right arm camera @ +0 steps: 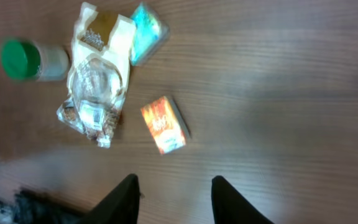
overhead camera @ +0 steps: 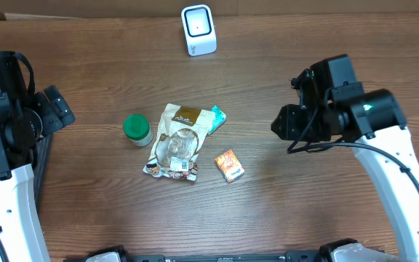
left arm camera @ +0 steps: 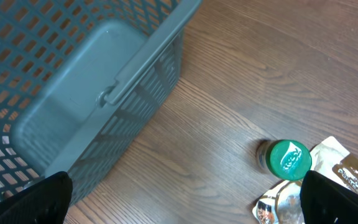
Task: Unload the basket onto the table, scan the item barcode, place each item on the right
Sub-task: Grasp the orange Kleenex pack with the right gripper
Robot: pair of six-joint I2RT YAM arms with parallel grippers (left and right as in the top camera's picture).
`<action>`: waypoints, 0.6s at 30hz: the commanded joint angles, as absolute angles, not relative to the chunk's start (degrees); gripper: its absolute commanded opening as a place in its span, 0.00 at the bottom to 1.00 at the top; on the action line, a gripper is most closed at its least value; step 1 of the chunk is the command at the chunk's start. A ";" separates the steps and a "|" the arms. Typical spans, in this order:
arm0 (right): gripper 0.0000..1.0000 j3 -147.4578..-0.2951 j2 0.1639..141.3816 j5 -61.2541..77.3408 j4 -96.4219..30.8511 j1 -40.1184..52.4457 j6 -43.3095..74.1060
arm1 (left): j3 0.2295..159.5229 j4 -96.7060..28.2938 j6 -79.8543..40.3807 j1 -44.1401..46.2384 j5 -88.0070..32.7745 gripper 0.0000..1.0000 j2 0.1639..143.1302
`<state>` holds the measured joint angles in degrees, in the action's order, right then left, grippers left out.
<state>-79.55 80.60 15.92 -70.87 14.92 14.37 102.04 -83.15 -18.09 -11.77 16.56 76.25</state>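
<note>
**A:** Any print legible?

**B:** None. The green-lidded jar point(left arm camera: 288, 160) has a whitish patch on its cap, too small to tell whether it is lettering or glare. The labels on the orange box point(overhead camera: 229, 165) and the clear snack pouch point(overhead camera: 177, 142) are blurred. I cannot make out a barcode.

**A:** Count?

**B:** Four items mid-table point(overhead camera: 304, 218): one jar, one pouch, one box and one teal packet point(overhead camera: 216, 118) touching the pouch's corner. One white scanner point(overhead camera: 198, 29) stands near the far edge. One grey basket point(left arm camera: 73, 81) sits at the left edge, cut off by the frame.

**A:** Grippers?

**B:** The left gripper point(left arm camera: 185, 200) is spread wide and holds nothing. The right gripper point(right arm camera: 176, 199) is partly parted with nothing between its fingers, right of the box.
</note>
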 commanded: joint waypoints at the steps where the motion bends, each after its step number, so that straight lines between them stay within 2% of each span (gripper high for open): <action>1: 0.39 -68.64 81.23 21.23 -64.18 14.66 17.65 | 102.41 -83.33 -19.09 -12.08 16.91 1.00 75.75; 5: 0.37 -54.61 81.76 29.74 -50.11 14.66 19.57 | 102.41 -83.33 -19.09 -12.08 16.91 1.00 75.75; 6: 0.33 -51.42 83.09 31.31 -45.89 14.79 21.06 | 102.41 -83.33 -19.09 -12.08 16.91 1.00 75.75; 9: 0.33 -50.09 88.49 32.56 -42.33 15.86 21.06 | 102.41 -83.33 -19.09 -12.08 16.91 1.00 75.75; 10: 0.34 -50.09 89.52 32.80 -41.67 16.12 21.06 | 102.41 -83.33 -19.09 -12.08 16.91 1.00 75.75; 13: 0.50 -50.09 95.15 33.41 -38.72 17.34 21.32 | 102.41 -83.33 -19.09 -12.08 16.91 1.00 75.75; 18: 0.51 -50.09 99.59 34.83 -36.51 19.31 21.47 | 102.41 -83.33 -19.09 -12.08 16.91 1.00 75.75</action>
<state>-50.26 98.13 33.41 -37.06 18.22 21.10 102.04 -83.22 -18.09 -11.77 16.53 76.25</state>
